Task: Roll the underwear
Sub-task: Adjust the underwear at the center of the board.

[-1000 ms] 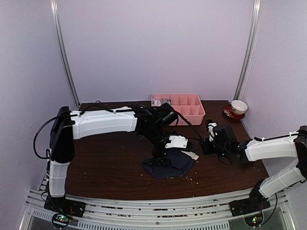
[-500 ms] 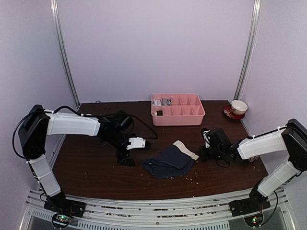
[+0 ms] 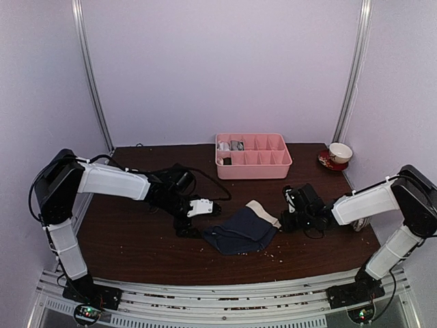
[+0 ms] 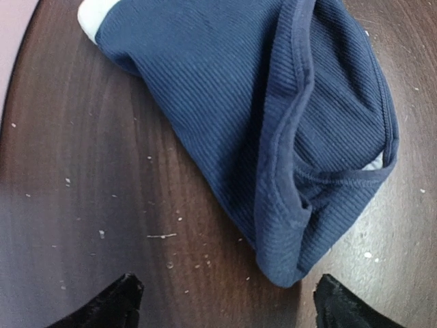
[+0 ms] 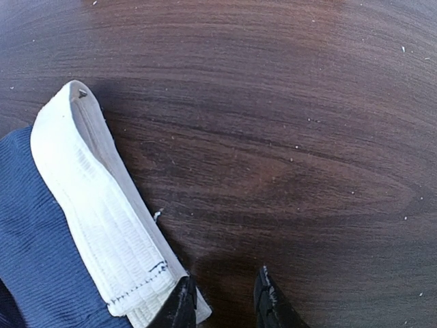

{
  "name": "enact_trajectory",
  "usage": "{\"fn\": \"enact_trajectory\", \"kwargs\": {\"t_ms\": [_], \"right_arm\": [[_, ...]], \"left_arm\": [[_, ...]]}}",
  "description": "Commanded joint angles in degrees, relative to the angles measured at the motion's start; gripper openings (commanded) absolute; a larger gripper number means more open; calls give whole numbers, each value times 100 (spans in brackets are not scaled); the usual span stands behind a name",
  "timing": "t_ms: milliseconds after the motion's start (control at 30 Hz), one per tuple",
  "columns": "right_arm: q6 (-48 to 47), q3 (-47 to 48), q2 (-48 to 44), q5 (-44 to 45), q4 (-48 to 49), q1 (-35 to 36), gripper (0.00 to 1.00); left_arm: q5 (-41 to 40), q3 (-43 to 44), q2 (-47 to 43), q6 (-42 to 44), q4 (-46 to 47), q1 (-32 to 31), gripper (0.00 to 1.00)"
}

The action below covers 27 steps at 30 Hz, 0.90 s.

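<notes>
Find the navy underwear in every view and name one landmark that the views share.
Top external: navy underwear lies just below the picture's centre.
Left wrist: navy underwear fills the top and right.
Right wrist: navy underwear shows only in the lower left corner.
Shared landmark: its cream-white waistband, at the top left corner in the left wrist view and left of centre in the right wrist view.

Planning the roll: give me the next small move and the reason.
Probably lower the left gripper and close its jaws on the hem of the navy underwear: they stand open just short of it, the cloth lies unrolled, and the right gripper sits at the cream waistband.
</notes>
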Motion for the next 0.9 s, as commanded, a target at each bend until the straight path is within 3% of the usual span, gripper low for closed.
{"fn": "enact_trajectory", "kwargs": {"t_ms": [0,100,267,500,867], "right_arm": [[98,59,147,-143,-67,57,30],[97,56,144,-170,-76,77,29],[151,42,8,-339,-67,87,28],[245,101,-455,-574,-54,87,30],[378,317,135,-608,-37,87,33]], "left_arm": [[347,193,210,-105,65,-5,85],[516,198,222,-82,-8,-5,81],[560,246,247,-134,-22,-5,63],[615,288,330,-139,-148,-14,53],[311,247,463,-170,-108,-58,41]]}}
